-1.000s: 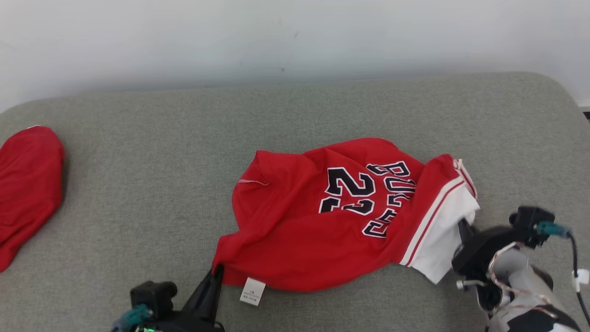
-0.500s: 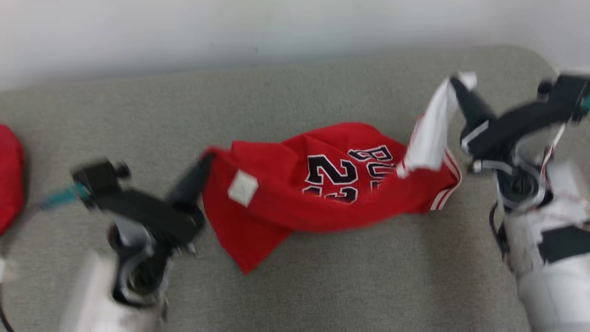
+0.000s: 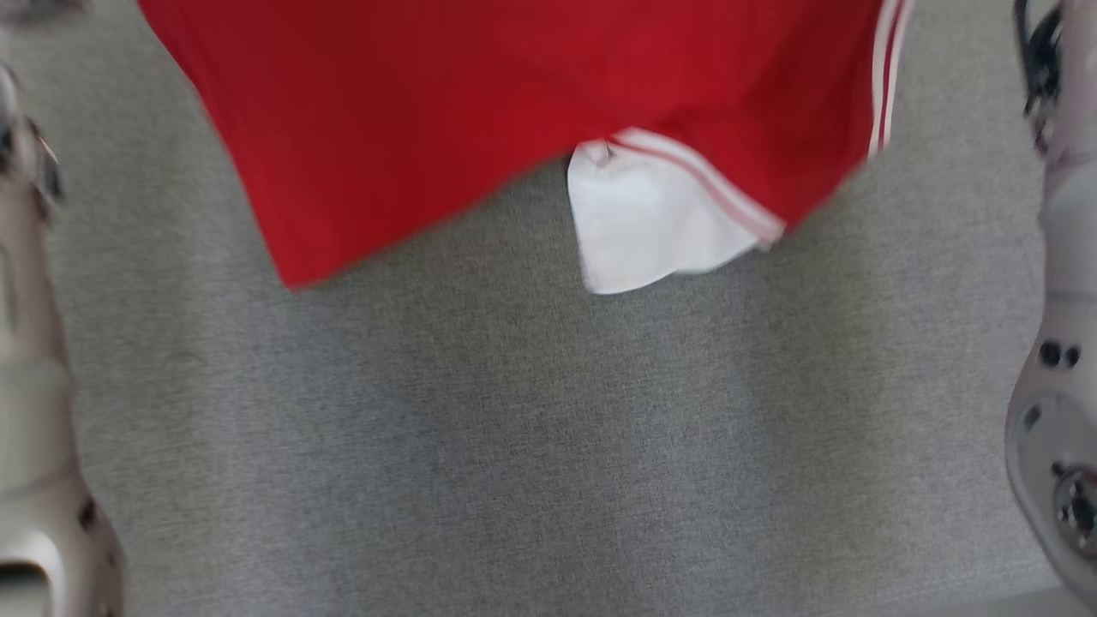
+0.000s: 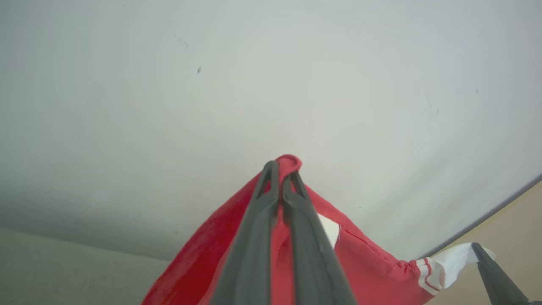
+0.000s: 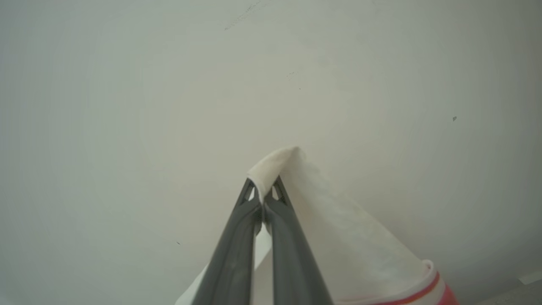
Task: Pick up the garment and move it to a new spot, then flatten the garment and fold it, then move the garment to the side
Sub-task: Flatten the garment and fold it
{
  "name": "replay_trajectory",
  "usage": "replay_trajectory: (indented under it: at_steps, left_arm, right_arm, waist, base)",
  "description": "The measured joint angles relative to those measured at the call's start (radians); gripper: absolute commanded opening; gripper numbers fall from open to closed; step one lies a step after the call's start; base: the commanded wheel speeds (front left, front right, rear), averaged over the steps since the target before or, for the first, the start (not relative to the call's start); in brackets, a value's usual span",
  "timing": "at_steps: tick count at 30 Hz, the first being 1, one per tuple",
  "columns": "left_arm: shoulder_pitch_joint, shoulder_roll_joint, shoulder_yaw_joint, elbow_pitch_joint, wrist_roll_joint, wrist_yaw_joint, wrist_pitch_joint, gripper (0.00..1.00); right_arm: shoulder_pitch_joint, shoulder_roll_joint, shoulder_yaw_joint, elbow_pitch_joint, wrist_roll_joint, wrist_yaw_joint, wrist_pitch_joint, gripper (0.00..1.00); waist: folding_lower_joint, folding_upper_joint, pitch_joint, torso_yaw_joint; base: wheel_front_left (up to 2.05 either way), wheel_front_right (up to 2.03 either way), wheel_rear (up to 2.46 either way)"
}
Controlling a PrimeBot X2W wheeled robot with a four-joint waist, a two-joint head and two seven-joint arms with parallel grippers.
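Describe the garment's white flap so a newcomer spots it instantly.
Start from the grey fabric surface in the head view; the red garment hangs across its top. At the garment's lower edge, right of centre, droops the white flap, the sole all-white patch, bordered by pale stripes.

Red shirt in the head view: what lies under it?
Below the red shirt lies the grey cushion; the shirt's white part hangs at its lower edge. The cushion area behind the cloth is covered.
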Motion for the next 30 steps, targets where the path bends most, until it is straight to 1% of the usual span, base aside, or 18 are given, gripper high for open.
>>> replay_trajectory:
  at_steps: [2, 5, 8, 9, 10, 13, 16, 18, 21, 24, 30]
  left_arm:
    - [-0.083, 0.010, 0.007, 0.029, 0.028, -0.004, -0.051, 0.00]
    - [-0.189, 0.019, 0.016, 0.070, 0.058, -0.022, -0.153, 0.00]
    - [-0.270, 0.019, 0.018, 0.099, 0.091, -0.053, -0.249, 0.00]
    - [-0.270, 0.019, 0.018, 0.099, 0.091, -0.053, -0.249, 0.00]
    - [-0.294, 0.019, 0.018, 0.108, 0.098, -0.067, -0.279, 0.00]
    - [-0.363, 0.017, 0.015, 0.129, 0.105, -0.116, -0.354, 0.00]
    - [-0.410, 0.017, 0.008, 0.143, 0.111, -0.150, -0.407, 0.00]
    - [-0.418, 0.023, 0.002, 0.155, 0.114, -0.163, -0.430, 0.00]
    - [-0.410, 0.040, -0.012, 0.179, 0.127, -0.180, -0.450, 0.00]
    - [-0.362, 0.048, -0.031, 0.206, 0.139, -0.189, -0.466, 0.00]
    - [-0.215, 0.031, -0.078, 0.246, 0.106, -0.201, -0.484, 0.00]
  right_arm:
    - [-0.073, 0.010, -0.009, 0.018, -0.003, 0.000, -0.053, 0.00]
    - [-0.161, 0.015, -0.023, 0.038, -0.001, 0.000, -0.139, 0.00]
    - [-0.230, 0.020, -0.029, 0.051, 0.002, 0.000, -0.227, 0.00]
    - [-0.230, 0.020, -0.029, 0.051, 0.002, 0.000, -0.227, 0.00]
    - [-0.252, 0.020, -0.023, 0.048, 0.002, 0.000, -0.256, 0.00]
    - [-0.309, 0.017, 0.010, 0.013, 0.023, 0.000, -0.337, 0.00]
    - [-0.353, -0.006, 0.050, -0.052, 0.052, 0.000, -0.404, 0.00]
    - [-0.365, -0.029, 0.069, -0.086, 0.063, 0.000, -0.429, 0.00]
    - [-0.340, -0.058, 0.108, -0.086, 0.067, 0.000, -0.439, 0.00]
    - [-0.264, -0.077, 0.161, -0.058, 0.079, 0.000, -0.443, 0.00]
    - [-0.127, -0.134, 0.266, -0.046, 0.144, 0.000, -0.445, 0.00]
  waist:
    - [0.0001, 0.0000, 0.036, -0.006]
    - [0.0001, 0.0001, 0.083, -0.016]
    - [0.0000, 0.0001, 0.117, -0.029]
    - [0.0000, 0.0001, 0.117, -0.029]
    - [0.0000, 0.0001, 0.125, -0.033]
    - [-0.0001, 0.0000, 0.141, -0.048]
    - [-0.0004, -0.0003, 0.153, -0.052]
    - [-0.0004, -0.0002, 0.160, -0.051]
    - [-0.0004, -0.0003, 0.173, -0.047]
    - [-0.0004, -0.0002, 0.187, -0.040]
    - [-0.0003, -0.0002, 0.203, -0.017]
  base:
    - [0.00, 0.00, 0.00]
    - [0.00, 0.00, 0.00]
    - [0.00, 0.00, 0.00]
    - [0.00, 0.00, 0.00]
    - [0.00, 0.00, 0.00]
    - [0.00, 0.00, 0.00]
    - [0.00, 0.00, 0.00]
    - [0.00, 0.00, 0.00]
    - [0.00, 0.00, 0.00]
    - [0.00, 0.00, 0.00]
    - [0.00, 0.00, 0.00]
